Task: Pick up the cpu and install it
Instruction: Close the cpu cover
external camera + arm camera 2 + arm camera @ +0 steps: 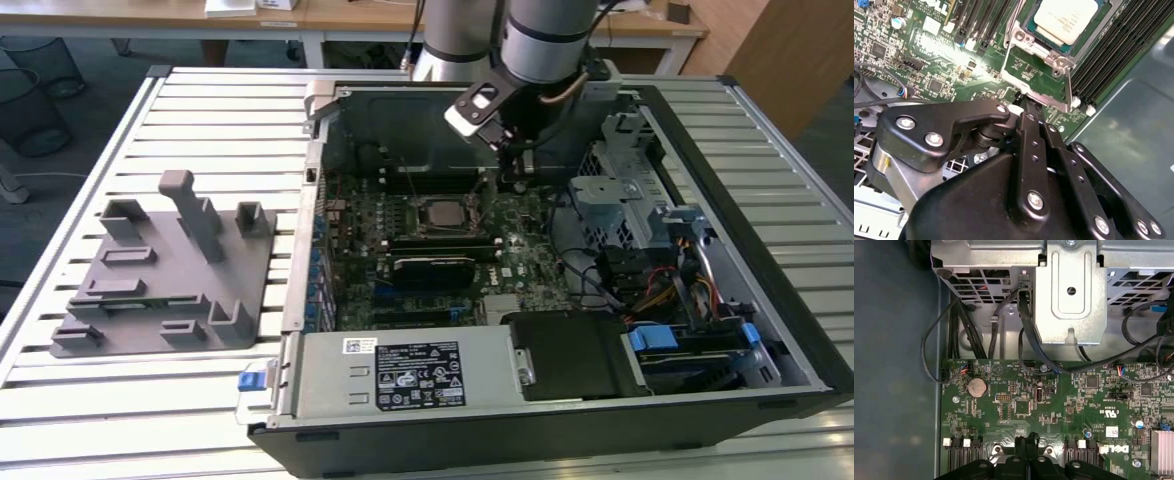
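One cpu [1066, 20] sits in its socket on the motherboard [929, 55], just ahead of the tool [1026, 106].
Tool fingers are pressed together on nothing, tips close over the board beside the thin socket lever [1069, 85]. Drifting lower could, I judge, scrape components or snag that lever.

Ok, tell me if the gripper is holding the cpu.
No: in the second wrist view the cpu lies in the motherboard socket, apart from the gripper.
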`<state>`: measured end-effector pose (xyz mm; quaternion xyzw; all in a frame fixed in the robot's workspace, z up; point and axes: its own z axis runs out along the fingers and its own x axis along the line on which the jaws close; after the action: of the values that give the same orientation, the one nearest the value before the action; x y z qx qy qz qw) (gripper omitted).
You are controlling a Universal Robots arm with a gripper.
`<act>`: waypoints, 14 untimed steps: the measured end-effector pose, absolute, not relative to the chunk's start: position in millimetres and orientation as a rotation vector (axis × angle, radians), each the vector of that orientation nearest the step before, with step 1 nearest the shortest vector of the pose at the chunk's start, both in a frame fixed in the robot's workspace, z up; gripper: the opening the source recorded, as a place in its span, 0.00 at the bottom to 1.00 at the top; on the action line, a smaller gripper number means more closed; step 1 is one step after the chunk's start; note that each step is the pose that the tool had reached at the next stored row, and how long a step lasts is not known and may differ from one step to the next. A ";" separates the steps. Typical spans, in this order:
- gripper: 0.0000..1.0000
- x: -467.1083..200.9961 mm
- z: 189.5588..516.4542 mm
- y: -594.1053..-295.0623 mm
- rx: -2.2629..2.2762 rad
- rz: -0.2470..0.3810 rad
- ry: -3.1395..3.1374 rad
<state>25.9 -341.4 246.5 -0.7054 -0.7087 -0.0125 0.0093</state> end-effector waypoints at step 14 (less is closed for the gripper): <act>0.11 14.3 245.8 -341.4 -2.203 -0.039 -2.213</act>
<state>14.3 -341.4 245.8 -0.7054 -0.7087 -0.0124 0.0092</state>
